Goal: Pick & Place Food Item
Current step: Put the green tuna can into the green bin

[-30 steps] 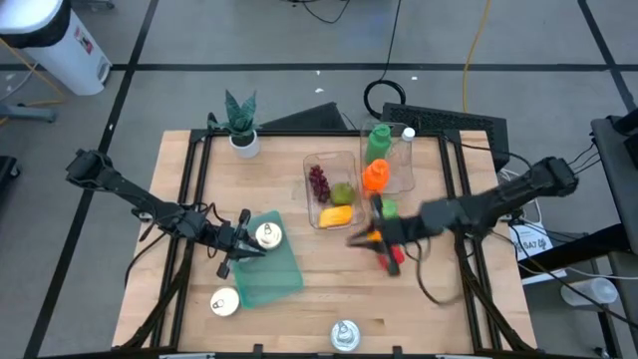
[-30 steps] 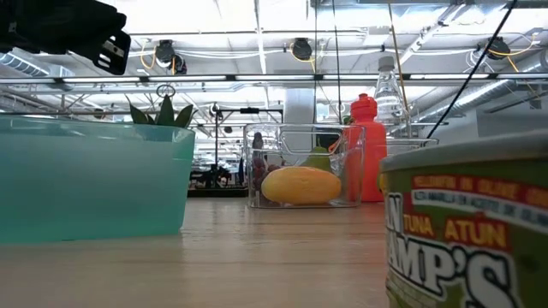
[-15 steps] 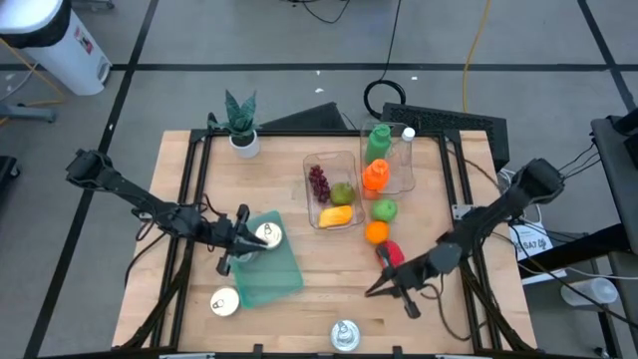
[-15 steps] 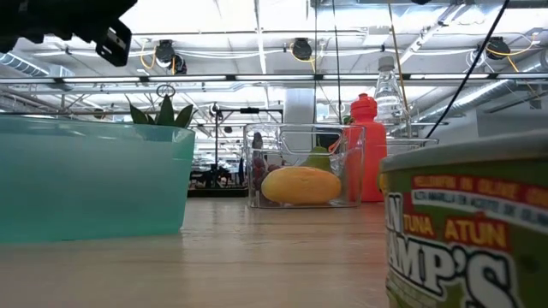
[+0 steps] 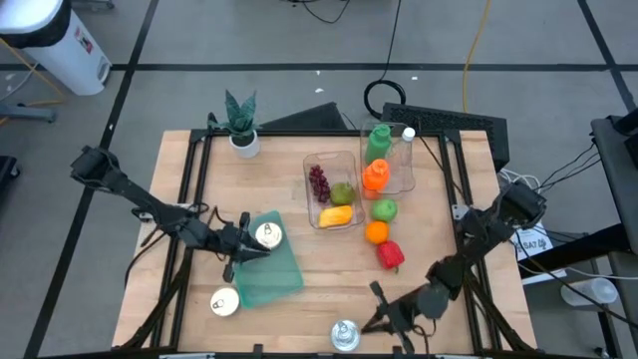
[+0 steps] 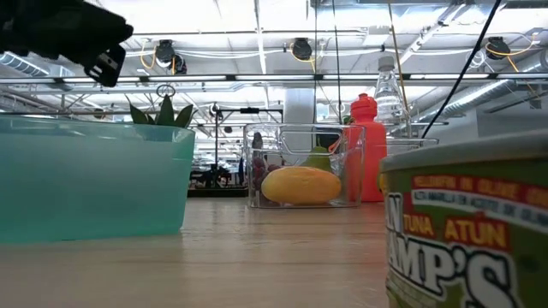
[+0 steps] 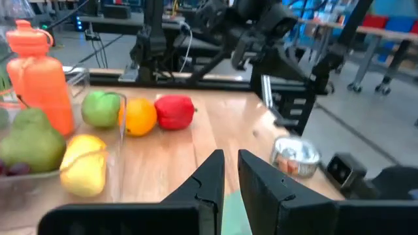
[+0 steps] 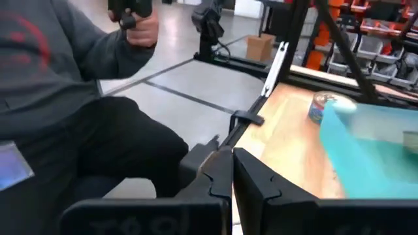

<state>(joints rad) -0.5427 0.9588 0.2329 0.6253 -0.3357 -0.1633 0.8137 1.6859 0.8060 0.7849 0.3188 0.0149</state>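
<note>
1. Left end effector [image 5: 242, 249] hovers over the teal bin [image 5: 271, 274], fingers slightly apart with nothing visible between them. A tuna can [image 5: 266, 235] sits right beside it, apparently in the bin; whether tip and can touch is unclear.
2. Right end effector [image 5: 379, 317] is well above the near edge of the surface [image 5: 299, 249], clenched and empty. Another can [image 5: 345, 335] stands just beside it, toward the edge.
3. Loose food well beyond the right end effector, toward the far side: red pepper [image 5: 390, 255], orange [image 5: 376, 232], green apple [image 5: 384, 209], in a short row, each touching or nearly touching the next.
4. Clear container [image 5: 332, 189] next to that row holds grapes [image 5: 318, 181], a pear [image 5: 342, 192] and a yellow mango-like fruit [image 5: 336, 215].
5. Third can [image 5: 224, 301] lies just outside the bin, on the near side of the left end effector.
6. Judgement: neither arm carries food. Which item is meant is not clear; if the loose three belong in a container, picking and placing them is left.
</note>
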